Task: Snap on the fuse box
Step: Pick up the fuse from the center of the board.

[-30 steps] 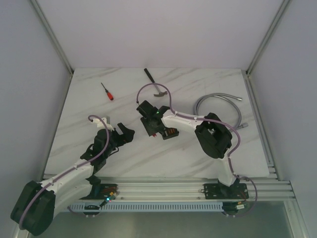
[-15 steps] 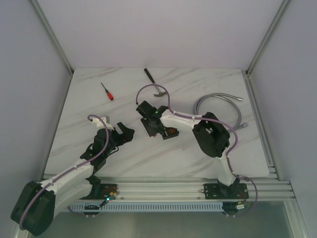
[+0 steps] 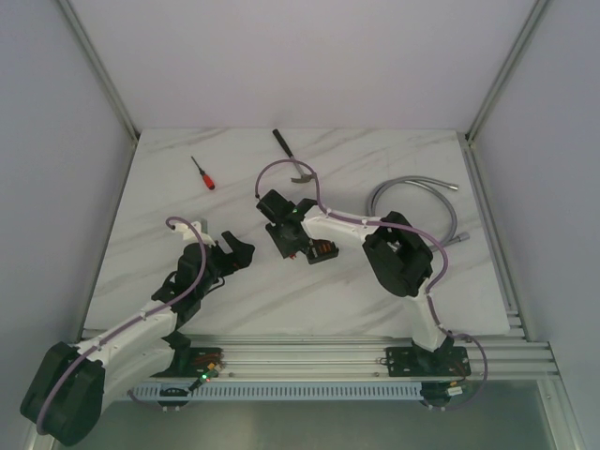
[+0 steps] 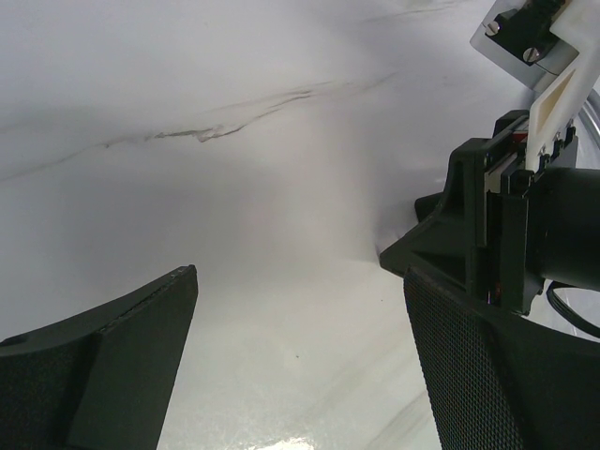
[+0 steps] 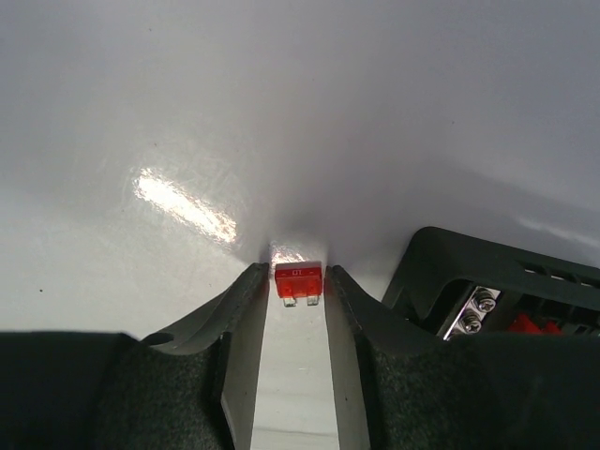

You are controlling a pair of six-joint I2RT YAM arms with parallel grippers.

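The left end effector (image 3: pixel 236 249) hangs fully open and empty over the surface (image 3: pixel 375 159), unchanged over the last second. The right end effector (image 5: pixel 298 292) has narrowed steadily, and its fingers now press both sides of a small red fuse (image 5: pixel 298 277) lying low on the surface. The fuse box (image 5: pixel 506 291) sits just to its right with its inside exposed. Judgement: a loose fuse is being collected for seating, and the snap-on is not yet begun.

White grey-veined marble table (image 3: pixel 375 169), black fuse box (image 5: pixel 469 262), red fuse (image 5: pixel 298 278), red-handled screwdriver (image 3: pixel 203 174)
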